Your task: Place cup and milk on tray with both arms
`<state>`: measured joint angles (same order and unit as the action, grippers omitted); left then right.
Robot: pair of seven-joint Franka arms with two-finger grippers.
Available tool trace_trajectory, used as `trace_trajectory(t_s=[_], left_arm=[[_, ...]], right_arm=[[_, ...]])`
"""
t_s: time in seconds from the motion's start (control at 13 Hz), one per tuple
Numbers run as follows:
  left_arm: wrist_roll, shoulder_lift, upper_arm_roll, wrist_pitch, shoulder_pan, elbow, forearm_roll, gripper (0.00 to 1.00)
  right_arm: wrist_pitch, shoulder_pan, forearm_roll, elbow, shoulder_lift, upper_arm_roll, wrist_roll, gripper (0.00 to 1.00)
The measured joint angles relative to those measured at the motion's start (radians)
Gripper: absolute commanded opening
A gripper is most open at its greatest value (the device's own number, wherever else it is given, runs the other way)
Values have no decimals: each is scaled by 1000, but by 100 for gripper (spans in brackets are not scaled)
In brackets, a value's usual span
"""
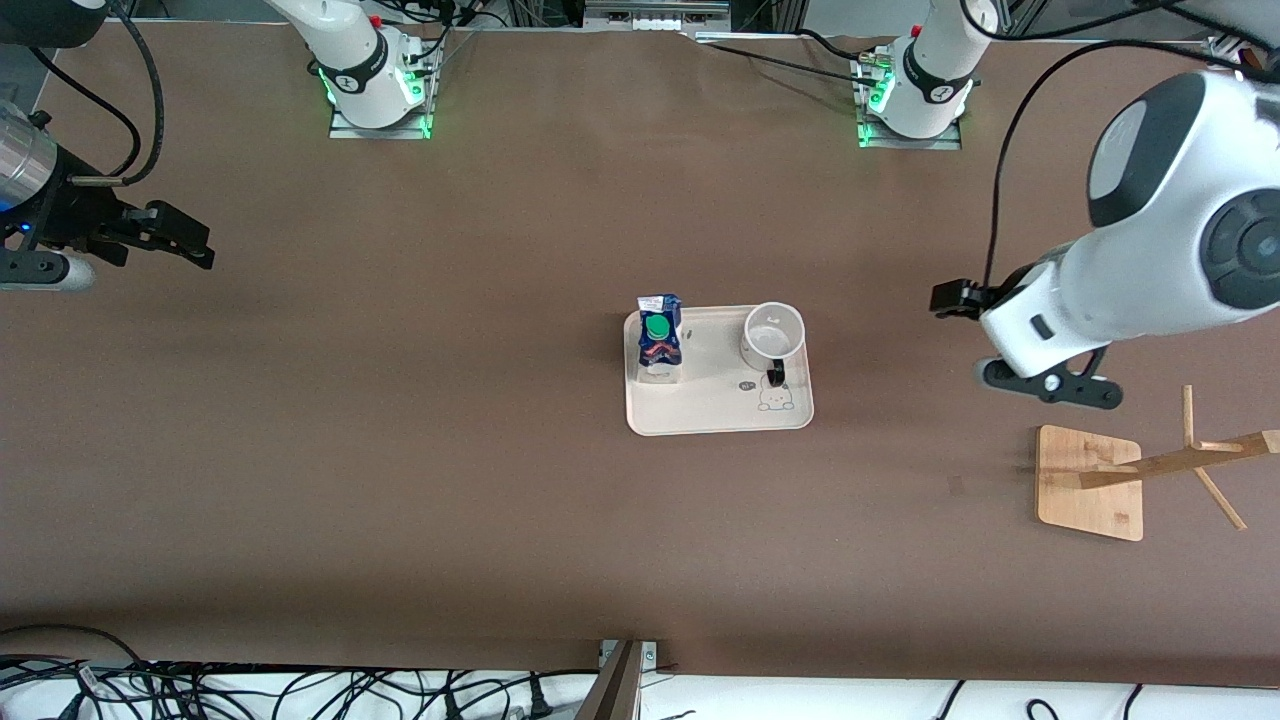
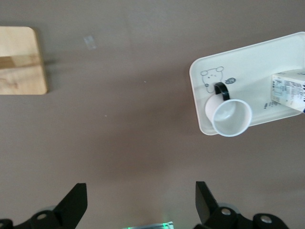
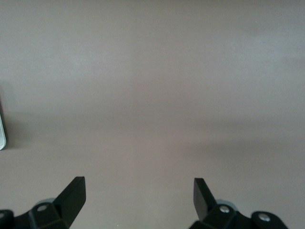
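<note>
The cream tray [image 1: 720, 415] lies at the middle of the table. The milk [image 1: 660, 340] stands upright on the tray's end toward the right arm, green cap up. At the tray's other end the white cup [image 1: 772, 335] stands upright, its black handle pointing toward the front camera. My left gripper [image 1: 1000, 340] hangs open and empty over bare table between the tray and the left arm's end. Its wrist view shows the gripper [image 2: 141, 202], the cup [image 2: 228, 114], the milk [image 2: 288, 90] and the tray [image 2: 248, 52]. My right gripper [image 1: 190, 240] is open and empty over the right arm's end; its wrist view shows the gripper [image 3: 139, 198] over bare table.
A wooden stand with a square base [image 1: 1090, 480] and a slanted post sits toward the left arm's end, nearer the front camera than my left gripper; its base [image 2: 21, 59] shows in the left wrist view. Cables run along the table's front edge.
</note>
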<state>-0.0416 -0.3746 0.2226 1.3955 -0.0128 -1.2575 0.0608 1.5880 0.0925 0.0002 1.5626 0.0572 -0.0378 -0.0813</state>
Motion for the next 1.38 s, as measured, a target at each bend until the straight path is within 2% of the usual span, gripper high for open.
trace_trajectory(t_s=[0.15, 0.31, 0.46, 0.69, 1.38], left_arm=[[90, 134, -86, 111, 1, -154, -13, 100], [138, 272, -184, 166, -10, -303, -62, 100], [146, 378, -245, 234, -28, -401, -80, 100], [110, 432, -247, 255, -33, -424, -80, 100], [104, 429, -247, 241, -38, -425, -80, 100]], right_arm=[[0, 0, 0, 0, 0, 0, 0, 100], [1, 0, 0, -1, 0, 0, 0, 100], [1, 0, 0, -1, 0, 0, 0, 100], [1, -1, 0, -1, 0, 0, 0, 100], [11, -1, 0, -1, 1, 0, 0, 100]])
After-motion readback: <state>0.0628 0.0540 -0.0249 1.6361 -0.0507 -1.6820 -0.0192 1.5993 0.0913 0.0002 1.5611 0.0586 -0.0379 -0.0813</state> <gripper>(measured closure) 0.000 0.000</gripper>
